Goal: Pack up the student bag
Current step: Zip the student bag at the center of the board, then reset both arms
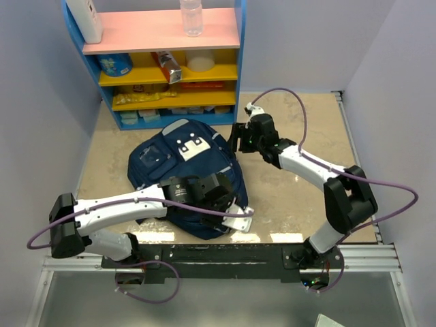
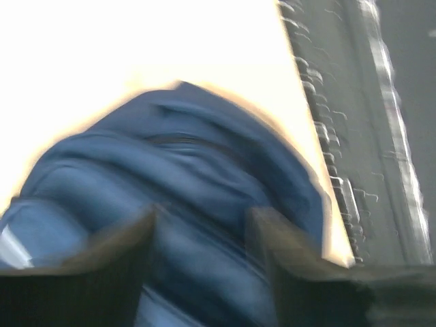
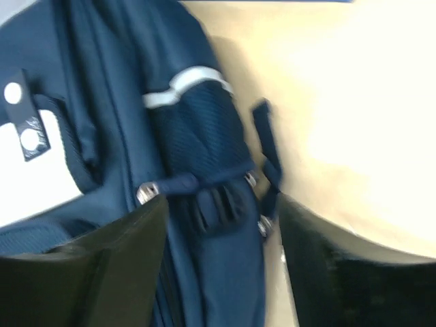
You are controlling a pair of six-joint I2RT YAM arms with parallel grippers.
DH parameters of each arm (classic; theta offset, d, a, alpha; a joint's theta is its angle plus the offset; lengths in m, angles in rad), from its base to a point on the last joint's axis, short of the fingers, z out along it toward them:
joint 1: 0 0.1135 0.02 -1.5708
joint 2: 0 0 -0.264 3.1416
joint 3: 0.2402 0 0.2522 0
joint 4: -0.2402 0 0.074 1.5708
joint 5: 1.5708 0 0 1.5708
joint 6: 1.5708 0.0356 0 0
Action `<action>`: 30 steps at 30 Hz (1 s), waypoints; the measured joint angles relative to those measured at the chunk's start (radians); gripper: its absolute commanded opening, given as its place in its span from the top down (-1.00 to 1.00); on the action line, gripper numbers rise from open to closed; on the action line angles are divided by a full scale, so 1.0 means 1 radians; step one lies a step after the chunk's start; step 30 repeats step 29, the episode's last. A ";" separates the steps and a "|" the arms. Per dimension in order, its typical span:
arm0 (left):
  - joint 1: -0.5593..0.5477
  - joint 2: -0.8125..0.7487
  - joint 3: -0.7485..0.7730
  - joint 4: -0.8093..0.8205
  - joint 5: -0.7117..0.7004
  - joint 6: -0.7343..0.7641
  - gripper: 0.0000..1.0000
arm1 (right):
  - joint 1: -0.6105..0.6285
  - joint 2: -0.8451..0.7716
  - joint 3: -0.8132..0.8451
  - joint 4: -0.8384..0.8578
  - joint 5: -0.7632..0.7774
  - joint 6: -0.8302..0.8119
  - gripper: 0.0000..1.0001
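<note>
In the left wrist view, which is motion-blurred throughout, we see the two dark fingers (image 2: 102, 272) of the left gripper (image 2: 202, 225) rising from the bottom edge and standing apart; we cannot tell whether they touch the fabric. The student bag (image 2: 191, 157), navy blue cloth in rumpled folds, fills the centre and shows through the gap between the fingers. Behind it we note the bench (image 2: 136, 41), washed out to near white, and along the right side a dark ridged strip (image 2: 381, 136) that we cannot identify.

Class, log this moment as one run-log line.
left gripper: open, over student bag | right gripper: open, by its strap | bag: lying on table
</note>
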 measured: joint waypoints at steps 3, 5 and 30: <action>0.005 0.011 0.055 0.044 -0.053 -0.036 -0.99 | -0.004 -0.061 0.000 -0.080 0.053 -0.009 -0.60; 0.018 0.007 0.092 0.058 -0.092 -0.055 -1.00 | -0.010 -0.114 0.000 -0.126 0.080 -0.013 -0.61; 1.188 -0.266 -0.063 0.157 0.140 -0.286 -1.00 | -0.020 -0.506 -0.201 -0.254 0.178 -0.066 -0.97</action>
